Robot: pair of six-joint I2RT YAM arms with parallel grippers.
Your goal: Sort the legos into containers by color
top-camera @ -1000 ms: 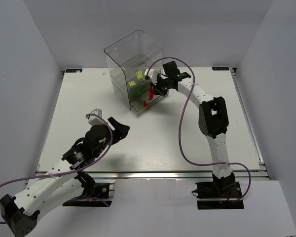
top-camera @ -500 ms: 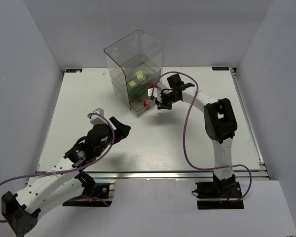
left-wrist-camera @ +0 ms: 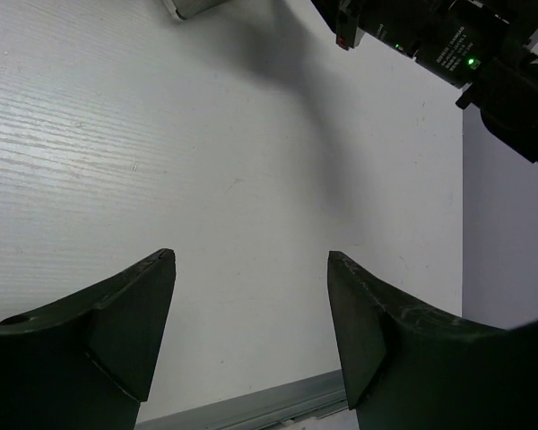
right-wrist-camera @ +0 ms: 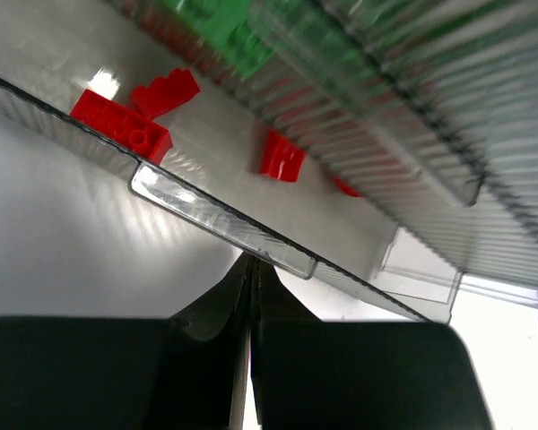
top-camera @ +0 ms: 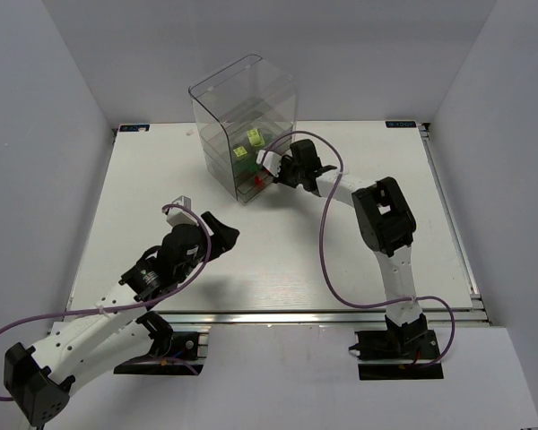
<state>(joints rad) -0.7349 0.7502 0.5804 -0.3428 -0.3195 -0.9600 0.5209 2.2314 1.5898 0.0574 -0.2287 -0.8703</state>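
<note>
1. The red bricks [right-wrist-camera: 125, 125] lay loose in the bottom drawer [right-wrist-camera: 220, 219] of the clear drawer unit [top-camera: 242, 107]. A green brick [right-wrist-camera: 224, 36] showed in a drawer above them, and yellow-green bricks [top-camera: 248, 143] sat higher up in the unit.
2. The step in hand looked like pushing that bottom drawer home. To do it well, the push should land square on the front lip, run level with the bench [top-camera: 143, 179] and go slowly. That way the light unit would neither slide nor twist, and the bricks would not jump.
3. The right claw [right-wrist-camera: 251, 264] was pressed together, pinching nothing. Its tips sat right at the lower edge of the lip; whether they touched it could not be told.
4. The right arm reached far forward and low, its wrist pointing at the front of the unit.
5. The left claw [left-wrist-camera: 251, 296] was spread and empty, hanging over the bench well apart from the unit, with the left arm on the near side.
</note>
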